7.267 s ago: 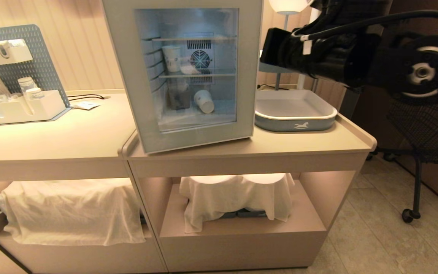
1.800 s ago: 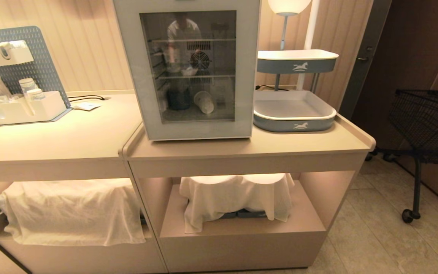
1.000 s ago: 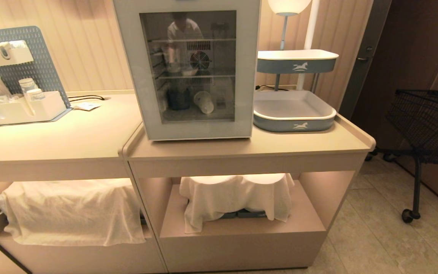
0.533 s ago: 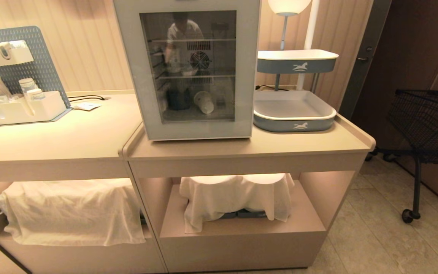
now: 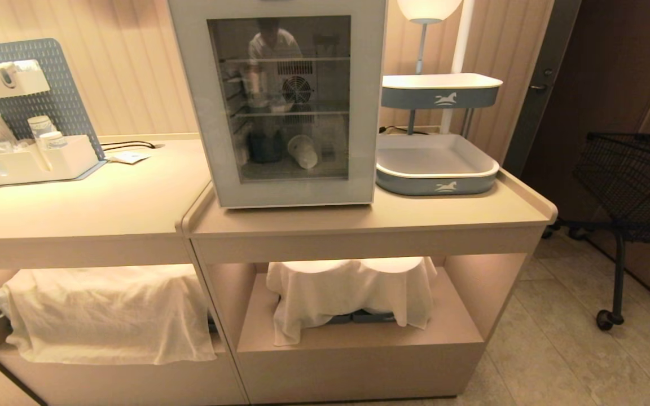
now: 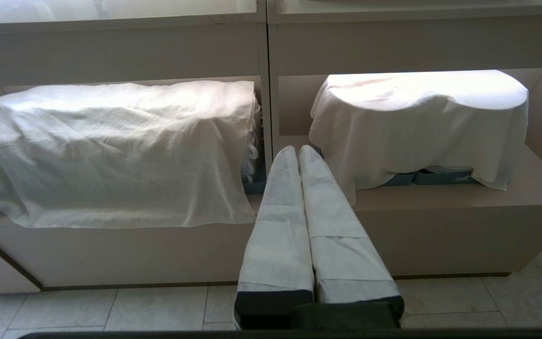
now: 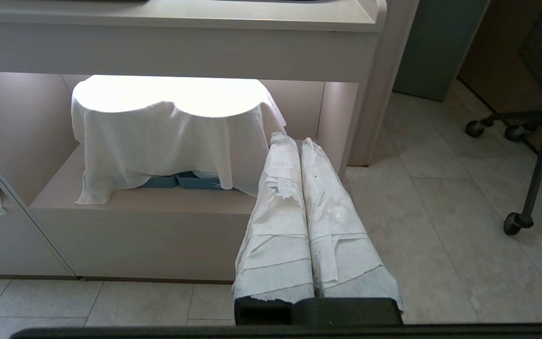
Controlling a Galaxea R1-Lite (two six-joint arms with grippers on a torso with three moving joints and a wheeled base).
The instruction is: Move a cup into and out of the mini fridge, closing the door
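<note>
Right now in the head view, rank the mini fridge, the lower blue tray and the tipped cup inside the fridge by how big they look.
Largest to smallest:
1. mini fridge
2. lower blue tray
3. cup, lying tipped behind the closed door

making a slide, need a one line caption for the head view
Mini fridge on the counter, door closed, a cup lying tipped inside.

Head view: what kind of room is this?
Probably a hotel-style drinks nook or showroom. A glass-door mini fridge sits on a beige counter, beside a two-tier tray stand and an organiser of cups and sachets; cloth-covered items fill the lit shelves below.
</note>
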